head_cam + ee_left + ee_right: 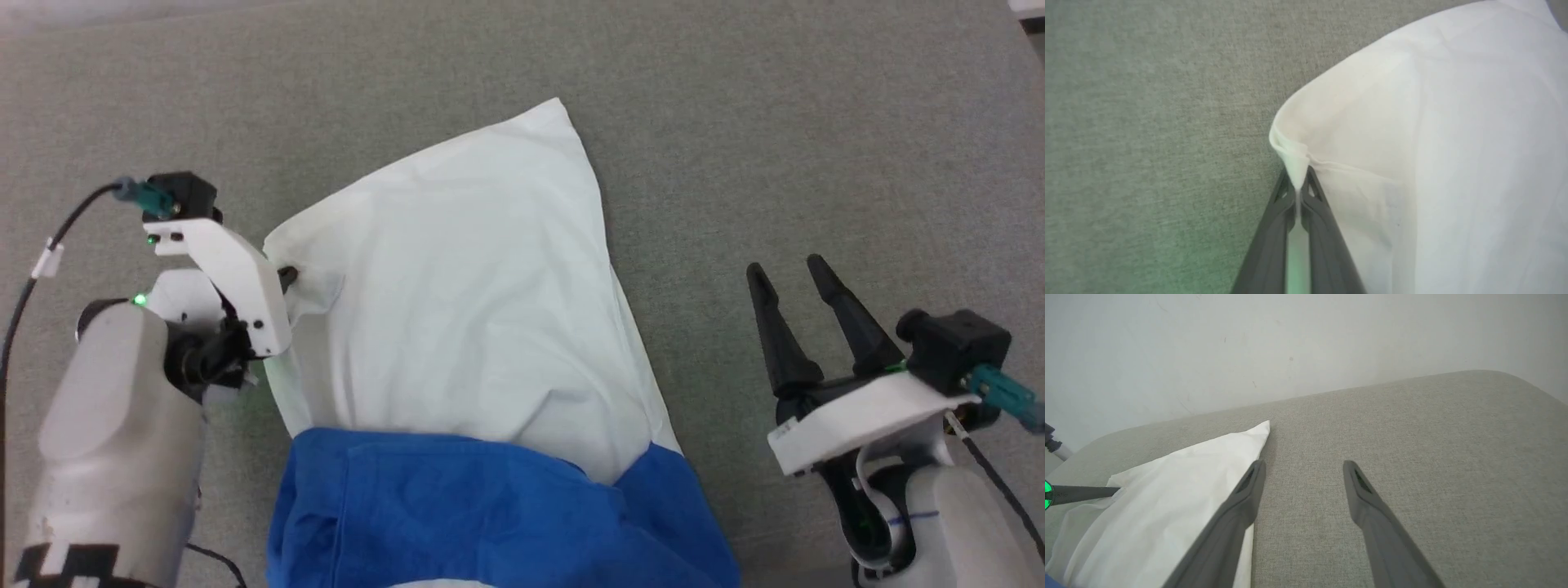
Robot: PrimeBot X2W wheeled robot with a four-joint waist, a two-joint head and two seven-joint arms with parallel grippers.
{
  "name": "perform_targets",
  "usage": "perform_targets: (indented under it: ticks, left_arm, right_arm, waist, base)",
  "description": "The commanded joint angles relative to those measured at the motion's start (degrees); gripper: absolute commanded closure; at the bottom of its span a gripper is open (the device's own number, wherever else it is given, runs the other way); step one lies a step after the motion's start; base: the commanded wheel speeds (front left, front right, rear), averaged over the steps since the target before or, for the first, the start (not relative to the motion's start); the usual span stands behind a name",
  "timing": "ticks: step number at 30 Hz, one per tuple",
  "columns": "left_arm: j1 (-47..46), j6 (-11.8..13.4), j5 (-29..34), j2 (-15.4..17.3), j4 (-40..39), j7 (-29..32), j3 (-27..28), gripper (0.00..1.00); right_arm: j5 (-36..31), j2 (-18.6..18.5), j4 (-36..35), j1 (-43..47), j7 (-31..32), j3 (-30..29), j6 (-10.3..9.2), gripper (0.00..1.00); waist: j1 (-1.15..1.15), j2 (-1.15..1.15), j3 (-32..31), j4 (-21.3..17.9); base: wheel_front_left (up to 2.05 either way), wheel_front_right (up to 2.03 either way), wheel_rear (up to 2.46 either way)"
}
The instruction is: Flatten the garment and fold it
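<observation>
- Covering the whole workspace, a flat grey-green woven cloth surface (816,122) is seen, with a pale wall (1208,343) behind it in the right wrist view.
- The garment (457,310), a thin soft shirt with a white part and a bright blue part, is laid mid-surface. The white part is spread away from the robot and the blue part is bunched at the near edge.
- The right gripper (784,268), two long dark fingers on a white mount, is held wide apart and empty over bare surface near the garment's right edge.
- The left gripper (1298,179) is pressed shut on a small white fold at the garment's left edge.
- Flattening is judged to be the step in hand. A matching hold by the free gripper is called for next, then a gentle outward pull.
</observation>
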Motion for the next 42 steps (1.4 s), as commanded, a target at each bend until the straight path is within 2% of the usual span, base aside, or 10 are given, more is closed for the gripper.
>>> perform_targets:
  ticks: [1,7,14,19,26,33,37,39,40,42]
  left_arm:
    - [2.75,0.96,0.83,-1.38,0.78,-1.65,-0.6,1.0]
    - [3.14,4.08,3.61,-3.84,-2.29,-13.26,-0.78,1.0]
    - [1.13,5.1,5.69,-7.5,-6.79,-20.94,-2.69,1.0]
    - [-1.91,4.8,6.61,-9.69,-9.63,-23.28,-4.41,1.0]
    - [-4.26,4.64,6.99,-11.13,-12.85,-25.35,-5.52,1.0]
    - [-4.82,4.36,6.88,-11.7,-13.92,-26.82,-6.22,1.0]
    - [-4.67,4.13,6.6,-11.74,-13.65,-27.26,-6.46,1.0]
    - [-4.6,4.08,6.5,-11.63,-13.41,-27.42,-6.51,1.0]
    - [-4.57,4.05,6.41,-11.56,-13.25,-27.45,-6.51,1.0]
    - [-4.63,4.0,6.22,-11.38,-12.89,-27.34,-6.49,1.0]
  right_arm:
    - [1.2,0.13,1.23,-1.92,0.28,-0.13,-0.04,0.0]
    - [8.21,-2.54,12.19,-11.65,4.75,-0.14,-0.04,0.0]
    - [15.23,-6.9,27.77,-29.47,15.71,4.18,-0.04,0.0]
    - [17.1,-9.32,36.52,-41.83,24.5,7.17,-0.04,0.0]
    - [17.12,-9.39,46.69,-54.41,33.58,10.49,-0.04,0.0]
    - [16.96,-8.45,54.86,-59.46,35.77,13.32,-0.04,0.0]
    - [17.96,-7.98,59.4,-58.99,41.66,15.77,-0.04,0.0]
    - [18.45,-7.89,61.26,-58.65,45.36,16.78,-0.04,0.71]
    - [18.66,-7.84,61.93,-58.55,46.9,17.19,-0.04,1.0]
    - [18.99,-7.78,62.4,-58.49,48.77,17.97,-0.04,1.0]
  waist:
    - [0.0,0.0,-0.72,0.8]
    - [0.0,0.0,-0.84,4.01]
    - [0.0,0.0,2.83,9.02]
    - [0.0,0.0,6.98,12.76]
    - [0.0,0.0,11.64,15.67]
    - [0.0,0.0,13.67,17.19]
    - [0.0,0.0,13.68,17.34]
    - [0.0,0.0,13.52,17.22]
    - [0.0,0.0,13.42,17.14]
    - [0.0,0.0,13.3,16.92]
  base:
    - [0.0,0.0,0.0]
    - [0.0,0.0,0.0]
    - [0.0,0.0,0.0]
    - [0.0,0.0,0.0]
    - [0.0,0.0,0.0]
    - [0.0,0.0,0.0]
    - [0.0,0.0,0.0]
    - [0.0,0.0,0.0]
    - [0.0,0.0,0.0]
    - [0.0,0.0,0.0]
